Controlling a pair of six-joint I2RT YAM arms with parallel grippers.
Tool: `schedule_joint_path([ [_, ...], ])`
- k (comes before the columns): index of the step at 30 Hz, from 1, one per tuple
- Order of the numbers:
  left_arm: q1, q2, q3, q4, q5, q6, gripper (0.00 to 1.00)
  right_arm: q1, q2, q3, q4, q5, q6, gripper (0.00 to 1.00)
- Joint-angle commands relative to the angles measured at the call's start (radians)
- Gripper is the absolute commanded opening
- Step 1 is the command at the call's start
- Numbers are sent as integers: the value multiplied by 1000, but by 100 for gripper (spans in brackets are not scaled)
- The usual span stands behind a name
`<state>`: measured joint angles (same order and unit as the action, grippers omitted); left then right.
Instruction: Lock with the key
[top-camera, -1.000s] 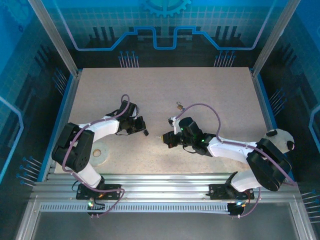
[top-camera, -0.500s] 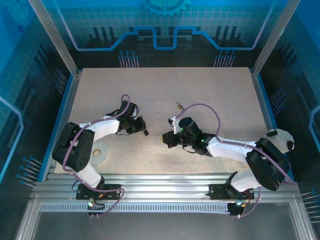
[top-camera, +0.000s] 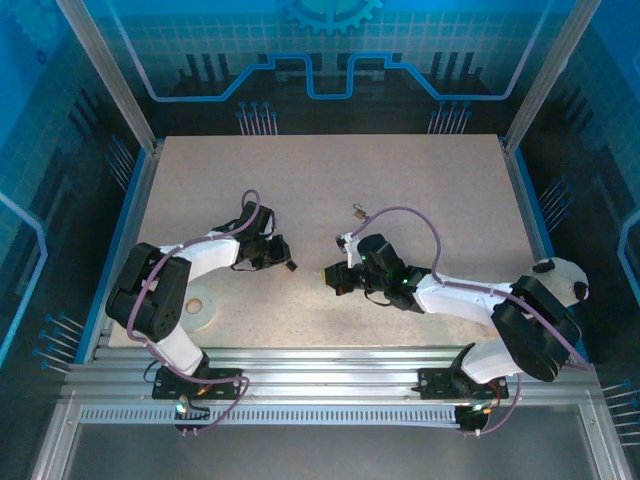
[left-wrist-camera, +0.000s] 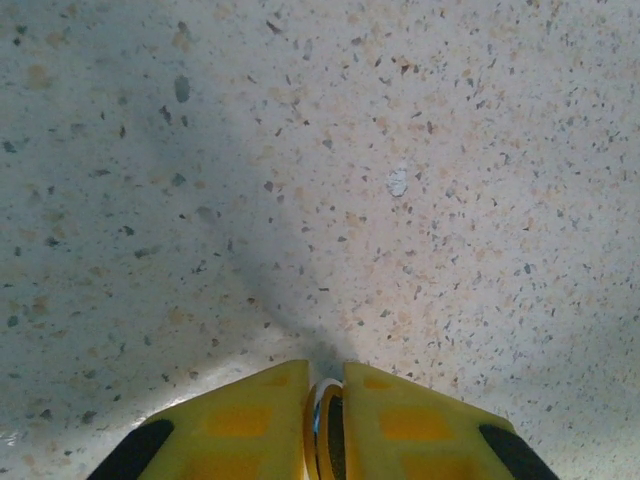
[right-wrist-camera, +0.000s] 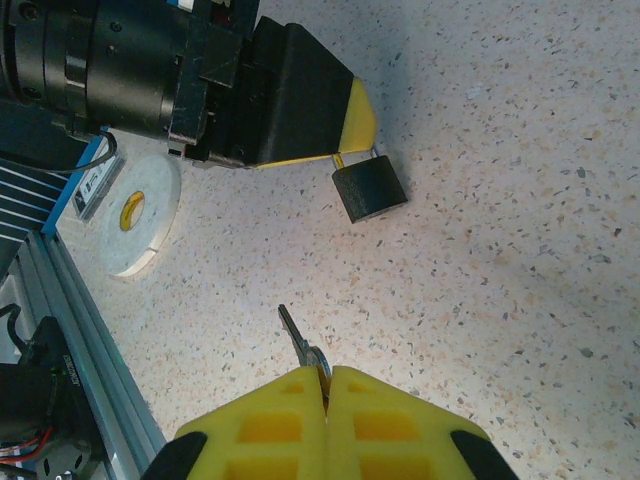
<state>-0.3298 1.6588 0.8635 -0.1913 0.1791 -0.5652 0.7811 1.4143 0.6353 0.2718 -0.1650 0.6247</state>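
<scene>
Lower centre of the right wrist view: the right hand (right-wrist-camera: 325, 372), yellow fingers pressed together, pinches the key (right-wrist-camera: 297, 338) by its bow. The blade points toward the upper left over the speckled worktop (right-wrist-camera: 500, 200). Above it, apart from the blade tip, the black padlock (right-wrist-camera: 370, 190) is held by its shackle (right-wrist-camera: 340, 160) in the left hand (right-wrist-camera: 358, 125), whose fingers stand almost closed on that thin loop. A white tape roll (right-wrist-camera: 135, 215) lies flat at the left of the frame.
</scene>
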Motion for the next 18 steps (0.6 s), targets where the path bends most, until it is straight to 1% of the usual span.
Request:
schedule_joint_path([
  [1,7,15,32,-36,-12,26,17,17,16,6,26,-9,6,0],
  [18,11,38,75,-45,-22,19,17,24,20,12,20,-10,7,0],
])
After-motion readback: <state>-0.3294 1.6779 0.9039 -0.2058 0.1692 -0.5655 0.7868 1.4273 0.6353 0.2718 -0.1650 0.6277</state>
